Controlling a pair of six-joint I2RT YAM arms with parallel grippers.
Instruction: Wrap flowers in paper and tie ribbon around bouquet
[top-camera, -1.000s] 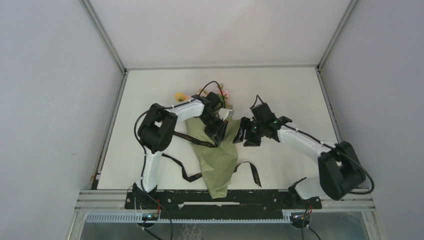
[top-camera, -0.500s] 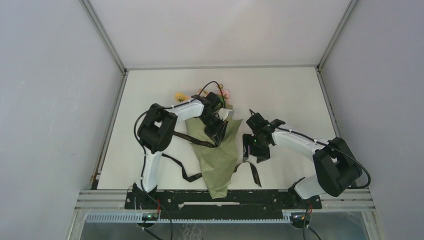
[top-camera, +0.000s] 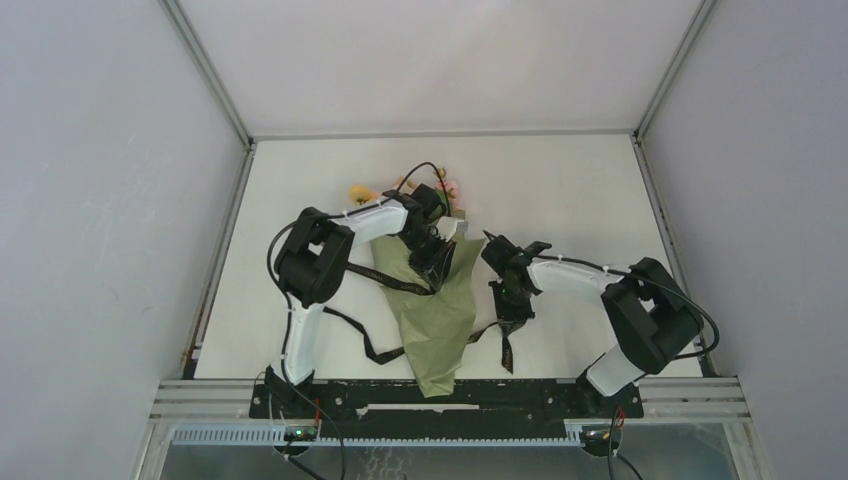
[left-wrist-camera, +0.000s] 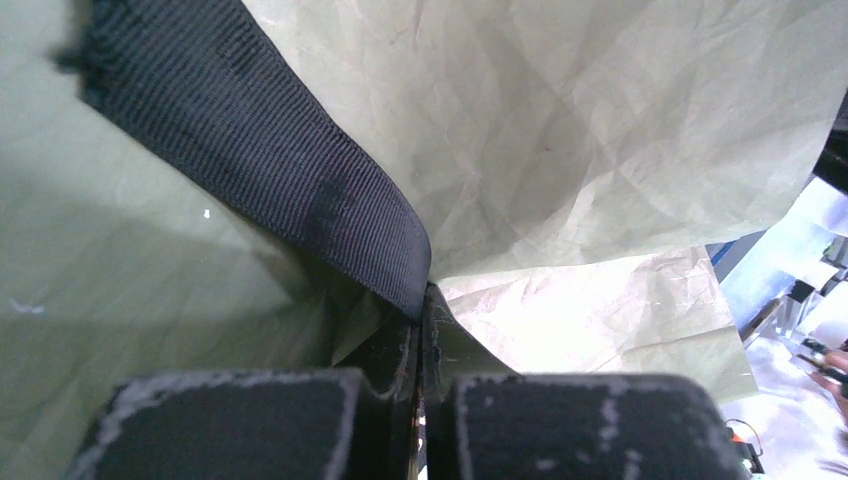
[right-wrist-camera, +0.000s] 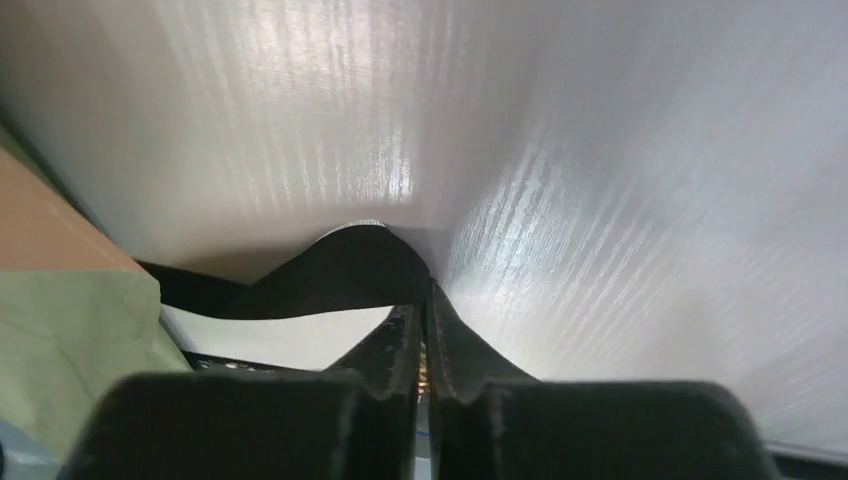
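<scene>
The bouquet lies in the middle of the table, an olive-green paper (top-camera: 440, 325) cone with its tip toward the near edge. Yellow and pink flowers (top-camera: 362, 193) stick out at its far end. The black ribbon (top-camera: 376, 351) passes under the cone and comes out on both sides, its left end brought back over the paper. My left gripper (top-camera: 436, 264) rests on the upper cone, shut on the ribbon (left-wrist-camera: 250, 150) over the creased paper (left-wrist-camera: 600, 130); its tips (left-wrist-camera: 425, 300) meet. My right gripper (top-camera: 511, 312) points down at the ribbon's right tail (top-camera: 505, 348). It (right-wrist-camera: 427, 295) is shut on the ribbon (right-wrist-camera: 340, 275) just above the white table.
The table (top-camera: 580, 190) is walled by grey panels on the left, right and back. A black metal rail (top-camera: 450, 395) runs along the near edge under both arm bases. A black cable (top-camera: 420, 172) loops above the left wrist, near the flowers.
My right gripper swung from beside the paper toward the near edge, came down on the ribbon's right tail and shut on it. The left arm and the bouquet stayed still.
</scene>
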